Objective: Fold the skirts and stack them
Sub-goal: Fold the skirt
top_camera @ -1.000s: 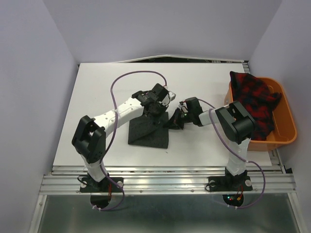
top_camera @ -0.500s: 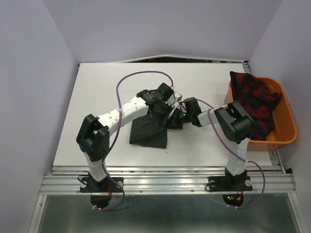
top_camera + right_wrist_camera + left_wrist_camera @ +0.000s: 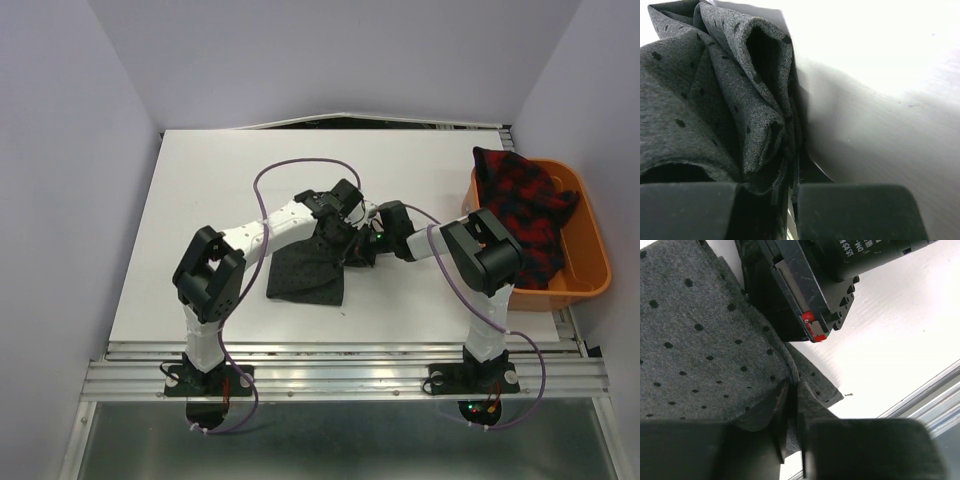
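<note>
The grey skirt (image 3: 305, 275) is clamped by the left end effector (image 3: 790, 435). It is likewise clamped by the right end effector (image 3: 789, 197).

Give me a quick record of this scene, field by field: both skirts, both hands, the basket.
grey skirt: lies on the table, right side pinched up by both hands
plaid skirt: heaped in the basket, spilling over its far rim
left hand: shut on the grey skirt's edge
right hand: shut on a bunched fold of the grey skirt
stack: not yet started
</note>
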Robot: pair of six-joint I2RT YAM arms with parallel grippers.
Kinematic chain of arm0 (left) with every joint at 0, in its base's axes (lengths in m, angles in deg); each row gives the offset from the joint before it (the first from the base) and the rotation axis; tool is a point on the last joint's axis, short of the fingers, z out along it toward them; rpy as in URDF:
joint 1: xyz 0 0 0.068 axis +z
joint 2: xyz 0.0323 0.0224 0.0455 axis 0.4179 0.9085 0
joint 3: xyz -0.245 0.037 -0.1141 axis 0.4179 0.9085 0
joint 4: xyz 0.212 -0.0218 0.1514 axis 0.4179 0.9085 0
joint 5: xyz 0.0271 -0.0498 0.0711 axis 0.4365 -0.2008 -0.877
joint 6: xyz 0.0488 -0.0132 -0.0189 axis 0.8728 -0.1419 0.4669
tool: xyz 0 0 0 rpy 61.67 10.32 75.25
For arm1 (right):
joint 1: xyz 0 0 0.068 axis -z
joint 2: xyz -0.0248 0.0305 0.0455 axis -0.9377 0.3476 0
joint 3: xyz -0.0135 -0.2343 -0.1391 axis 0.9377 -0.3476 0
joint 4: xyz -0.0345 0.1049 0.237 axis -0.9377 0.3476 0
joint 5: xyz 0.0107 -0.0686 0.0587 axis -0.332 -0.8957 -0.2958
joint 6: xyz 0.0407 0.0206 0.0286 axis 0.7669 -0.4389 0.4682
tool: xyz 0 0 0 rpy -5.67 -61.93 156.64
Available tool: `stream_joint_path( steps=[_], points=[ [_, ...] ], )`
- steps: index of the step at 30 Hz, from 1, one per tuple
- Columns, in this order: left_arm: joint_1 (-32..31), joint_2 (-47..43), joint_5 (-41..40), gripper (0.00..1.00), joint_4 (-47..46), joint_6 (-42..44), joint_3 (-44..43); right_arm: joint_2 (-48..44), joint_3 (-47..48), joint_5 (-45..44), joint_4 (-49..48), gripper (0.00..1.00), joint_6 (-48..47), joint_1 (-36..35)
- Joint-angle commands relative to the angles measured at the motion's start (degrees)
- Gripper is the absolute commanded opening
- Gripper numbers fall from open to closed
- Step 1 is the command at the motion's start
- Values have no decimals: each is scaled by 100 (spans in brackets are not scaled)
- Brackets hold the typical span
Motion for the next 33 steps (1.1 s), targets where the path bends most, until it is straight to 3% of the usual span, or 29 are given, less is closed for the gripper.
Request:
stream_joint_path(
  steps=[1,3,4,6,9,10,15,16,18,19,22,25,27,31,33],
  points=[
    [-39,-148,415,27,-256,-1,133,133,69,-479,268,1,-259,-116],
    [-39,-271,459,34,-238,61,125,80,104,-506,356,2,-391,-116],
    [-39,-332,468,51,-212,105,99,53,165,-506,479,5,-453,-47],
    [-39,-682,459,74,-238,219,107,-26,218,-532,620,7,-611,15],
    [-30,-1305,643,96,-334,437,203,-105,350,-515,935,14,-962,68],
    [-30,-1457,705,98,-370,483,221,-140,420,-497,1033,20,-1155,68],
    [540,-2238,1458,97,-282,1000,239,-701,499,-506,1708,40,-1797,252],
    [985,-2319,1670,95,-291,1071,239,-807,560,-488,1945,43,-2050,331],
    [1436,-2468,2092,88,-370,1098,309,-1009,648,-462,2210,50,-2342,402],
    [1629,-2477,2521,86,-379,1142,353,-1176,718,-418,2481,58,-2682,402],
    [2140,-2443,3165,78,-475,1143,572,-1370,1105,-111,3157,67,-3430,552],
    [2518,-2407,3744,70,-1219,662,1080,-1870,1334,213,3433,66,-4099,552],
    [2685,-2346,4219,65,-1625,466,1363,-2064,1378,503,3424,63,-3988,552],
    [2765,-1759,4932,60,-2381,27,1689,-2285,976,1409,1823,58,-2471,369],
    [2765,-1468,5073,60,-2540,-123,1681,-2206,843,1559,1159,55,-2221,157]
  ],
)
